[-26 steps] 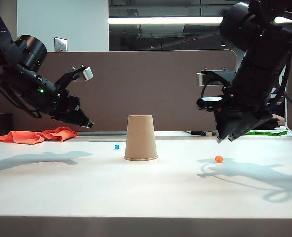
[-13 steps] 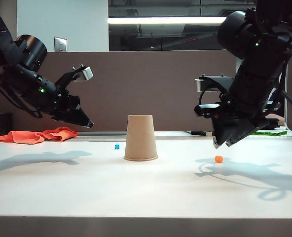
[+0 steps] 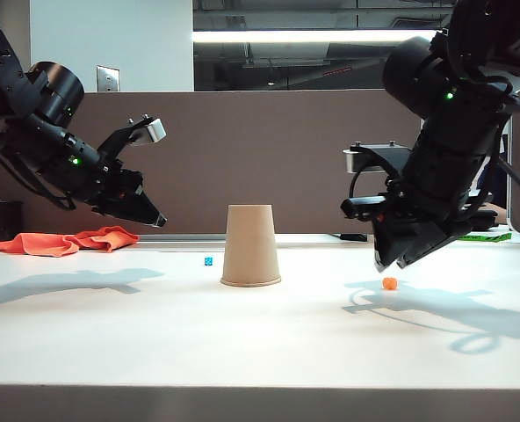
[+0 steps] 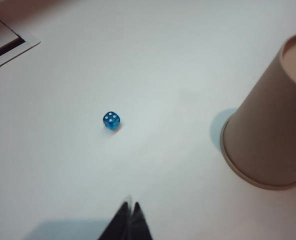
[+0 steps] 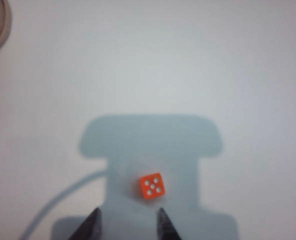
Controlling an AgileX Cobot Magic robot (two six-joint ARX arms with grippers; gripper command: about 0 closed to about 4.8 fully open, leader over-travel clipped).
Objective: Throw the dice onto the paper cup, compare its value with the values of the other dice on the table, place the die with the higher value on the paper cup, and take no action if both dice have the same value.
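Observation:
The tan paper cup [image 3: 250, 245] stands upside down mid-table, its side also in the left wrist view [image 4: 270, 130]. A tiny blue die [image 3: 208, 261] lies on the table just left of it, four pips up [image 4: 111, 120]. The tiny orange die [image 3: 389, 283] rests on the table to the right, five pips up [image 5: 152, 186]. My right gripper [image 3: 390, 260] hovers open just above the orange die, which lies a little ahead of the fingertips [image 5: 128, 212]. My left gripper [image 3: 157, 221] hangs shut and empty in the air left of the cup, well above the blue die [image 4: 130, 205].
An orange cloth [image 3: 62, 240] lies at the far left back of the table. A brown partition [image 3: 269, 158] runs behind it. A green object [image 3: 475, 236] sits at the back right. A table seam shows in the left wrist view [image 4: 10, 42].
My right gripper has sunk and shifted slightly left toward the orange die, staying open. The left arm, the cup and both dice have not moved.

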